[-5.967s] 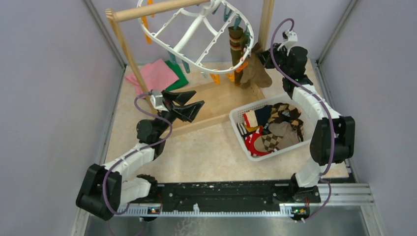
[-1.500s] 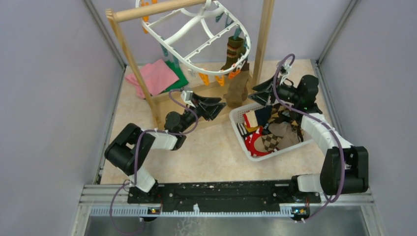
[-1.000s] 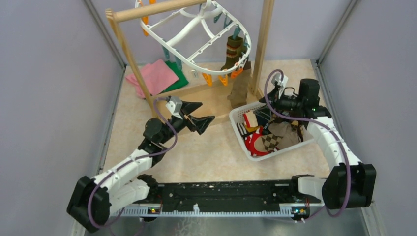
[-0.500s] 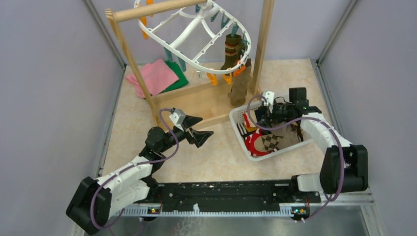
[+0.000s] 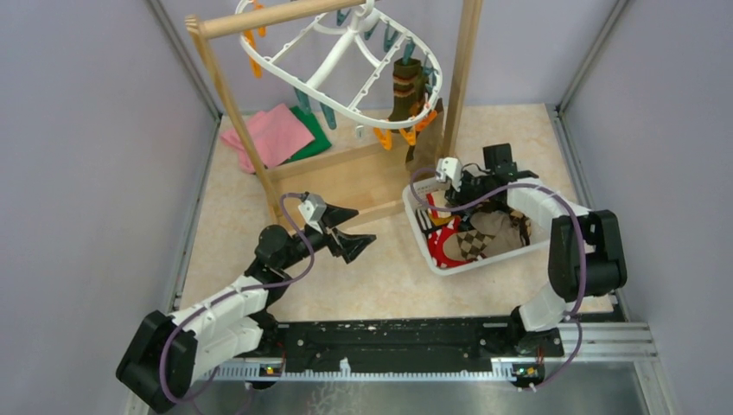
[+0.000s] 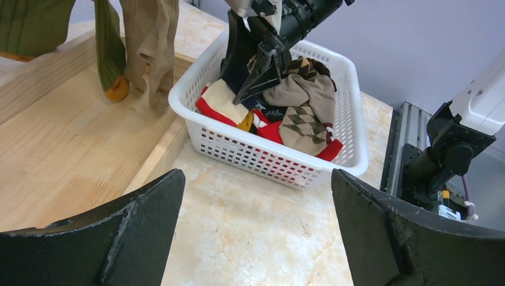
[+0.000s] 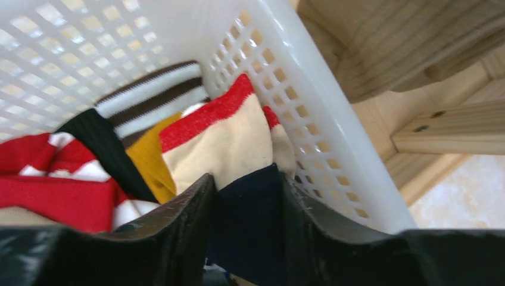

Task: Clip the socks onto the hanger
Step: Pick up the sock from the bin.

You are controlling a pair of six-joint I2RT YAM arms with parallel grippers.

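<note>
Right gripper [image 7: 244, 196]: closing on navy sock [image 7: 247, 235] in basket [image 7: 309, 119], 3 o'clock; likely to lift it for hanging.
Left gripper [image 6: 256, 179]: jaws apart, empty, parked clear.

Hanger [image 5: 346, 65]: white, tilted, hung on wooden rack [image 5: 221, 86]
Striped sock [image 5: 406, 86]: clipped at hanger's right edge
Basket [image 5: 484, 262]: holds loose socks [image 5: 484, 233]
Right gripper [image 5: 436, 203]: down among them
Left gripper [image 5: 363, 225]: jaws wide, left of basket
</note>
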